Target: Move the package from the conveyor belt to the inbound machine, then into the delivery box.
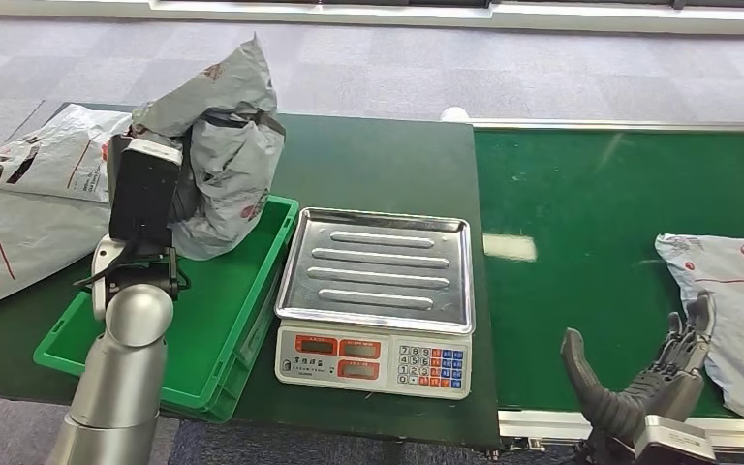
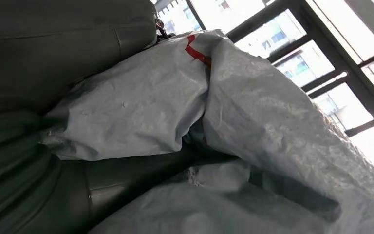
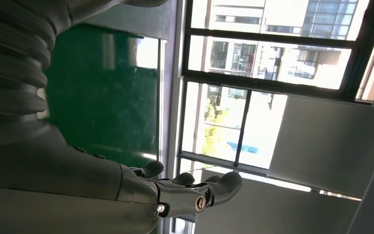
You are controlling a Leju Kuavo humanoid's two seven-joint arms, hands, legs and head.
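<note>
The left arm rises straight from below, its hand clutching a crumpled grey package above the far end of the green box. The right hand hovers low over the belt, palm up, fingers spread and holding nothing, just beside a second package. The scale sits between box and belt.

The scale carries the only legible marks: its keypad, at the right of the front panel, shows digits 7, 8, 9 along its top row. The red displays beside the keypad are too small to read, as is the red print on the grey packages.
</note>
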